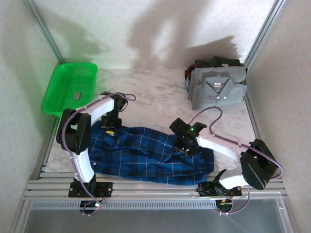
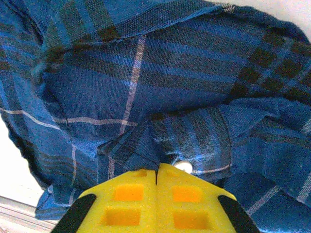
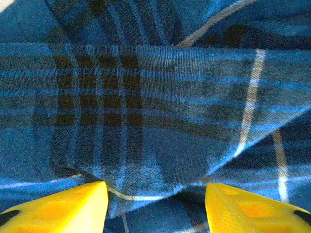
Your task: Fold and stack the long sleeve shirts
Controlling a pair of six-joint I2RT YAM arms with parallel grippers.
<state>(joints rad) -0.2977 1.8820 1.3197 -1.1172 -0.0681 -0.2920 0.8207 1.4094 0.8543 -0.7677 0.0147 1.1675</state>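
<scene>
Your left end effector (image 2: 156, 171) is pinching the crumpled woven blue plaid shirt (image 1: 141, 155); your right end effector (image 3: 155, 187) is hanging open just above it.

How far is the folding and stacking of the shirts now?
Done: a plain grey folded shirt tops the darker folded ones at the back right. In hand: the dark blue plaid cloth shirt lies spread out, left fingers pinching a fold, right fingers open. Left: folding and stacking it.
</scene>
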